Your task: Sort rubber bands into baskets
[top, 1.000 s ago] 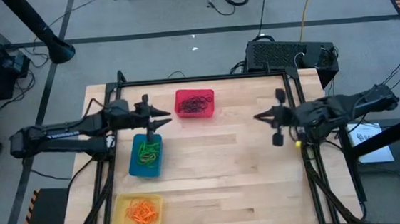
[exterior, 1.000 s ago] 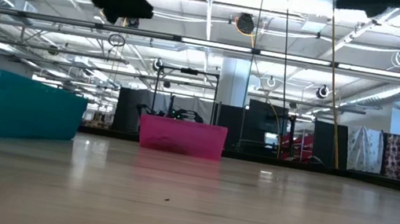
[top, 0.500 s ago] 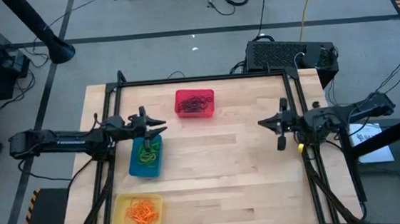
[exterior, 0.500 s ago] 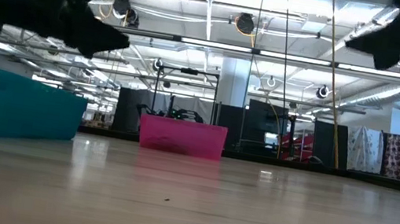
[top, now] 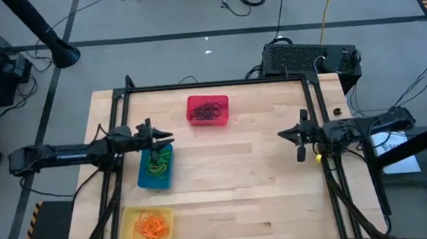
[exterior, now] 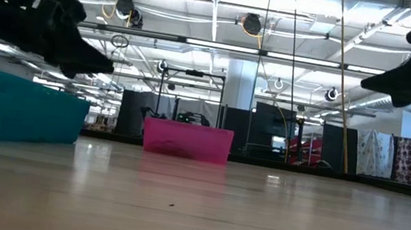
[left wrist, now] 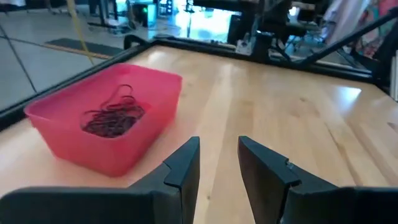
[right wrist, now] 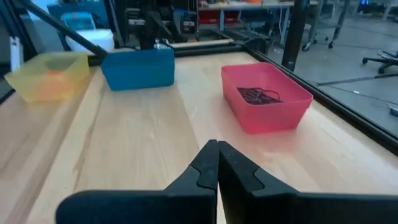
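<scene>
Three baskets stand on the wooden table. The red basket (top: 208, 110) at the far middle holds dark rubber bands (left wrist: 112, 118). The blue basket (top: 156, 167) at the left holds green bands (top: 157, 164). The yellow basket (top: 148, 225) at the near left holds orange bands (top: 151, 227). My left gripper (left wrist: 219, 155) hangs open and holds nothing, above the blue basket's far edge (top: 170, 136), pointing right across the table. My right gripper (right wrist: 217, 152) is shut on nothing, above the table's right part (top: 280, 135), clear of the wood.
A black frame rail (top: 218, 84) runs round the table's far and side edges. Bare wood (top: 249, 185) lies between the baskets and my right arm. A black box (top: 308, 57) stands beyond the far right corner.
Both arms have sunk toward the table. My left gripper has drawn back a little toward the left edge, my right gripper toward the right and near edges. The baskets and their bands have kept still.
</scene>
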